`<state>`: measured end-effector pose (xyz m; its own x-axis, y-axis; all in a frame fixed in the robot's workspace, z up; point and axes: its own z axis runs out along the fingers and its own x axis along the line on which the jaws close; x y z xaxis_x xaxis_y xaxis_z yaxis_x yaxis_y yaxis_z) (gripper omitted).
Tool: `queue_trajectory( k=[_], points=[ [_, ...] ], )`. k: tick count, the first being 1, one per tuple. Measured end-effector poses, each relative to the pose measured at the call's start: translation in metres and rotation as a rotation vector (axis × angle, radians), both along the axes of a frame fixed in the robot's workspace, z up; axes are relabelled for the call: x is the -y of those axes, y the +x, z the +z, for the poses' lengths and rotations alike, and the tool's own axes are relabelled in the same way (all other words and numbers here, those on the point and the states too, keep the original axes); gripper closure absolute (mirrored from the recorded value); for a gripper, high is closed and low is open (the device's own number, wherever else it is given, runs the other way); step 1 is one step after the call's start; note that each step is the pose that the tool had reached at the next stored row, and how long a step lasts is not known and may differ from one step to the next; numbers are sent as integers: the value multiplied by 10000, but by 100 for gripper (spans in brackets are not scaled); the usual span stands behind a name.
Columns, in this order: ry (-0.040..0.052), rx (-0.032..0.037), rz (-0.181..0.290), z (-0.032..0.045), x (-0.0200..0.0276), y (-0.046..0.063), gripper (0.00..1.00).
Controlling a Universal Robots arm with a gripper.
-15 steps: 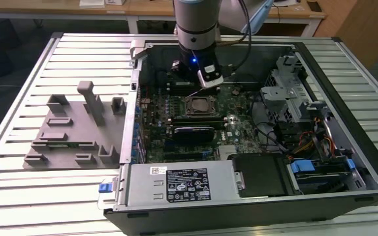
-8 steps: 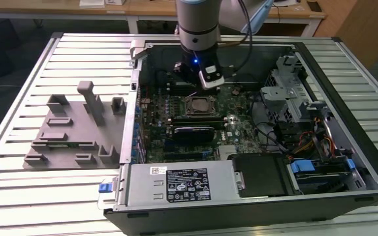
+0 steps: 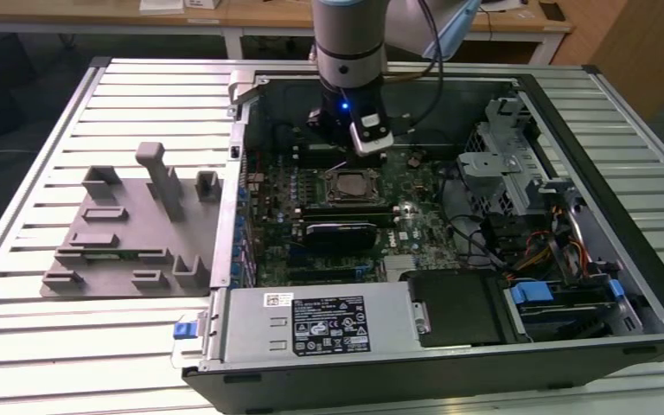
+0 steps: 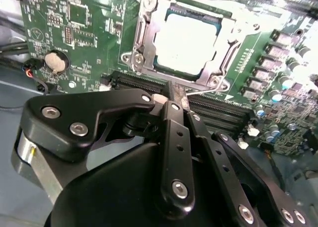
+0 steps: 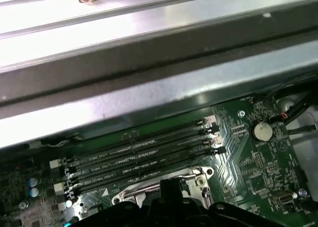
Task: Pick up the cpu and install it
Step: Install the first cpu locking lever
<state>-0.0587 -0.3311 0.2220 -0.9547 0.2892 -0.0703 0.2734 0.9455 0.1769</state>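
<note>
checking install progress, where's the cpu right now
The cpu sits in the motherboard socket, in the second wrist view just beyond the memory slots.

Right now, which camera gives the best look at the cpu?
The second wrist view: the cpu sits in its socket, its silvery top in plain sight beyond the fingers. The exterior view shows it small, below the arm. The first wrist view catches the socket frame, not the chip's top.

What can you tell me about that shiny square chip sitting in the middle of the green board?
The cpu is a flat square chip with a bright silvery metal top and a thin darker rim. It lies level inside the metal socket frame on the green motherboard, already seated. Nothing grips it; the gripper hangs beside the socket, over the black memory slots.
</note>
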Motion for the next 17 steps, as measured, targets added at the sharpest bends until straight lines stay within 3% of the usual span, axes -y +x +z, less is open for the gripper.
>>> queue_trajectory(
  k=[4,17],
  points=[
    [2,1,1,-9,-33,1,89],
    [0,38,55,-68,-46,7,89]
  ],
)
